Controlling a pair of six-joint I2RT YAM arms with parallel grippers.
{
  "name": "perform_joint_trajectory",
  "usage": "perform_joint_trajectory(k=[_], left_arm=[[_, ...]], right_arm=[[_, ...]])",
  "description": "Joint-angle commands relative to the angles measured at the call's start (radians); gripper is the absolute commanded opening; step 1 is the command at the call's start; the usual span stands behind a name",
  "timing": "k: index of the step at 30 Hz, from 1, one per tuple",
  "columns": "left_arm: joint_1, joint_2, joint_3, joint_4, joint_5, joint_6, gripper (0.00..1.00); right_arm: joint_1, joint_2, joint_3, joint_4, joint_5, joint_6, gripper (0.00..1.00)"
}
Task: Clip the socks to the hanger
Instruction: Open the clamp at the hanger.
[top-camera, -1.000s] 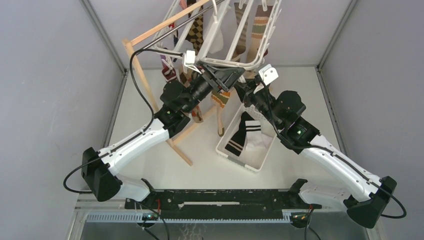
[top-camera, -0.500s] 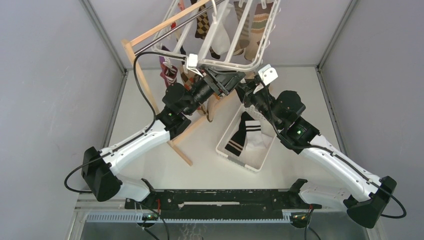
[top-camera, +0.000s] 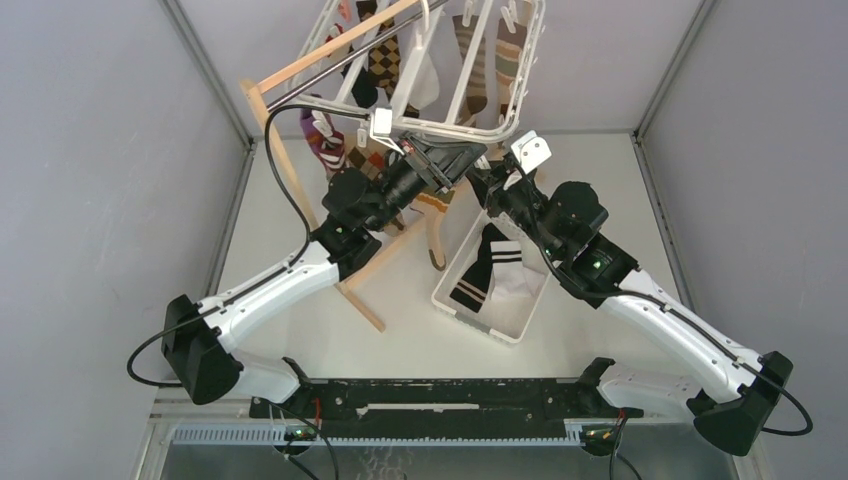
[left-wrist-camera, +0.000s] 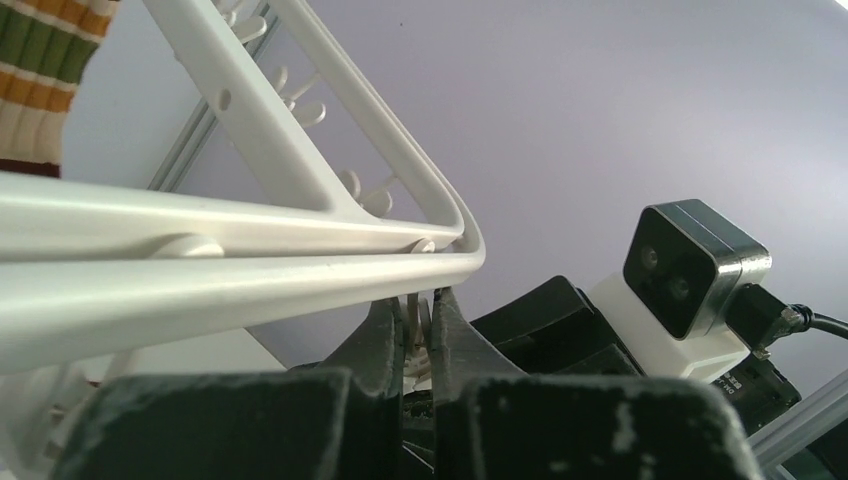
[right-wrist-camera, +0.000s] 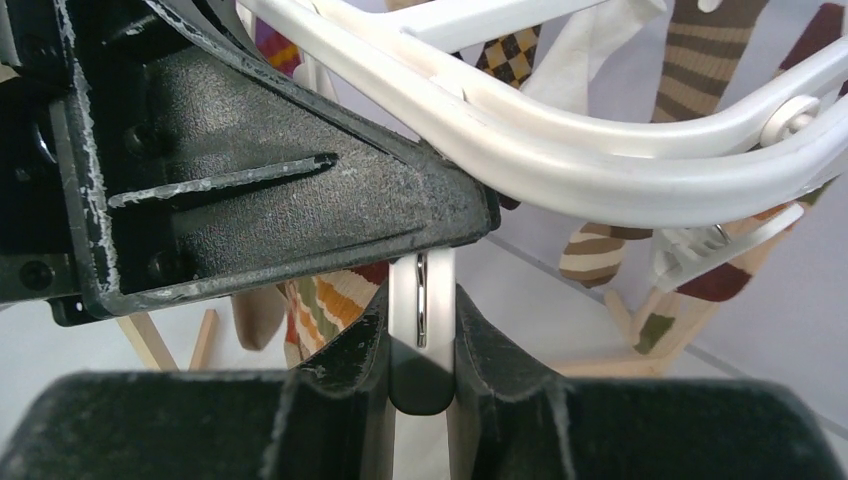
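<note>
right gripper (right-wrist-camera: 422, 300) is squeezing a white clip (right-wrist-camera: 422, 335) under the hanger (right-wrist-camera: 600, 185) rim at 12 o'clock, left gripper (left-wrist-camera: 417, 300) pinched closed just beside it, socks (top-camera: 477, 75) hanging beyond, so best to seat the next sock's cuff deep before easing off the clip.

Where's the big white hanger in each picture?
Top external: hanger at top middle.
Left wrist: thick white bars crossing the left side.
Right wrist: curved white rail, upper right.
Shared landmark: black left pincer at its near rail.
</note>
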Motion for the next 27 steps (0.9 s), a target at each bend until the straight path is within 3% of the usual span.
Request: perform_joint_trajectory(k=[1, 3, 6, 7, 9, 14, 20, 27], left_arm=[[0.002, -0.029, -0.031, 0.008, -0.001, 0.016, 0.00], [0.003, -0.030, -0.034, 0.008, -0.005, 0.019, 0.00], [0.002, -0.028, -0.033, 0.008, -0.006, 0.020, 0.00], [0.002, -0.027, -0.031, 0.008, -0.006, 0.022, 0.00], [0.003, -0.025, -0.030, 0.007, -0.005, 0.025, 0.00], [0.003, -0.032, -0.038, 0.003, -0.004, 0.030, 0.00], [0.003, -0.033, -0.047, 0.011, 0.004, 0.026, 0.00], [0.003, -0.034, -0.060, 0.025, 0.009, 0.020, 0.00]], right_arm=[[0.016, -0.006, 0.042, 0.050, -0.008, 0.002, 0.00], [0.016, -0.005, 0.041, 0.050, 0.007, 0.003, 0.06], [0.015, -0.010, 0.041, 0.047, 0.046, 0.009, 0.43], [0.015, -0.016, 0.031, 0.050, 0.068, 0.012, 0.52], [0.005, -0.042, -0.004, 0.062, 0.101, 0.022, 0.62], [-0.059, -0.161, -0.145, 0.040, 0.124, 0.055, 0.66], [-0.191, -0.337, -0.364, -0.043, 0.069, 0.206, 0.68], [-0.332, -0.209, -0.413, -0.210, 0.075, 0.423, 0.66]])
